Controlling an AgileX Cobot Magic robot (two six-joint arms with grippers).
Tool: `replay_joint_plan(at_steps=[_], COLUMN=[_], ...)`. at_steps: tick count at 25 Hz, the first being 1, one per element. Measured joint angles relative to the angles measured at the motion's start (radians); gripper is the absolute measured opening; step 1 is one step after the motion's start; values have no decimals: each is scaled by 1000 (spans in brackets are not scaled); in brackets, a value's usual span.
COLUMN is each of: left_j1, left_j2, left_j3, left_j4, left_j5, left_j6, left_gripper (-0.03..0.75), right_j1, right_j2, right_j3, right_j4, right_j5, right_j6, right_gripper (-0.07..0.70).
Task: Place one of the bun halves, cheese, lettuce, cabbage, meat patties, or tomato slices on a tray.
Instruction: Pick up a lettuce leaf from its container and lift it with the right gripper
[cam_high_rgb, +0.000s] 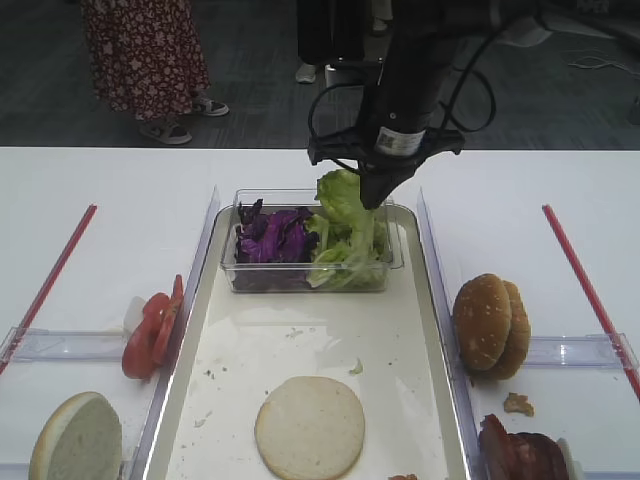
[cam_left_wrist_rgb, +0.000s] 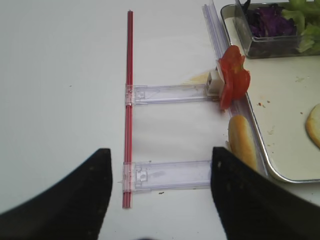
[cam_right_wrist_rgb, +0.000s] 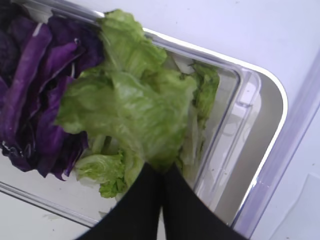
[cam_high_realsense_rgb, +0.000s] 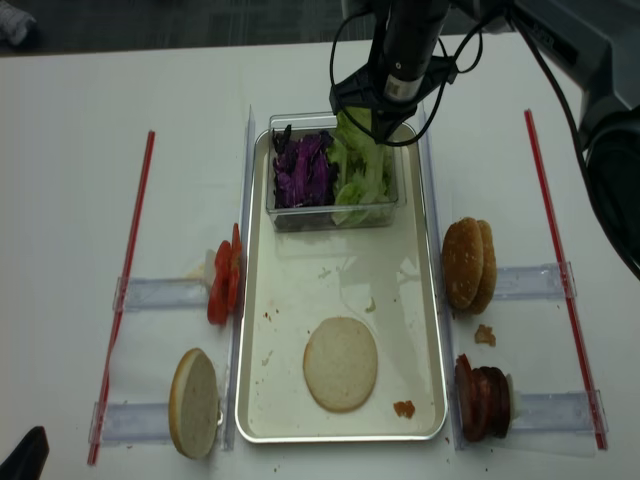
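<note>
My right gripper (cam_high_rgb: 372, 196) (cam_right_wrist_rgb: 161, 169) is shut on a light-green lettuce leaf (cam_right_wrist_rgb: 130, 105) and holds it just over the clear tub (cam_high_rgb: 385, 262) at the tray's far end. Purple cabbage (cam_high_rgb: 272, 236) fills the tub's left half. One bun half (cam_high_rgb: 309, 426) lies cut face up on the tray (cam_high_rgb: 300, 340). More bun halves (cam_high_rgb: 490, 322) stand on edge right of it. Tomato slices (cam_high_rgb: 150, 325) and another bun half (cam_high_rgb: 78, 440) are on its left, meat patties (cam_high_rgb: 520, 450) at its lower right. My left gripper (cam_left_wrist_rgb: 161, 160) hangs open over bare table. Cheese is out of view.
Red strips (cam_high_rgb: 50, 275) (cam_high_rgb: 590, 290) run along both sides of the table. Clear plastic holders (cam_left_wrist_rgb: 170, 93) (cam_left_wrist_rgb: 167, 175) lie between the left strip and the tray. A person (cam_high_rgb: 145, 60) stands beyond the far edge. Crumbs (cam_high_rgb: 517, 403) lie near the patties.
</note>
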Motion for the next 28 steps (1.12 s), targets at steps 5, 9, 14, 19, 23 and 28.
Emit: replay_joint_plan(at_steps=[5, 9, 14, 19, 23, 28], left_j1=[0, 0, 0, 0, 0, 0], left_j2=[0, 0, 0, 0, 0, 0], left_j3=[0, 0, 6, 6, 6, 6], left_j4=[0, 0, 2, 2, 2, 2], left_j5=[0, 0, 0, 0, 0, 0], left_j6=[0, 0, 0, 0, 0, 0], left_gripper=[412, 412, 412, 412, 412, 412], right_j1=[0, 0, 0, 0, 0, 0], right_j2=[-27, -50, -52, -52, -54, -54], right_j3=[0, -5, -68, -149, -169, -169], right_j4=[0, 0, 10, 30, 58, 70], right_j5=[16, 47, 88, 93, 95, 98], right_j6=[0, 0, 0, 2, 7, 15], right_gripper=[35, 35, 35, 35, 35, 35])
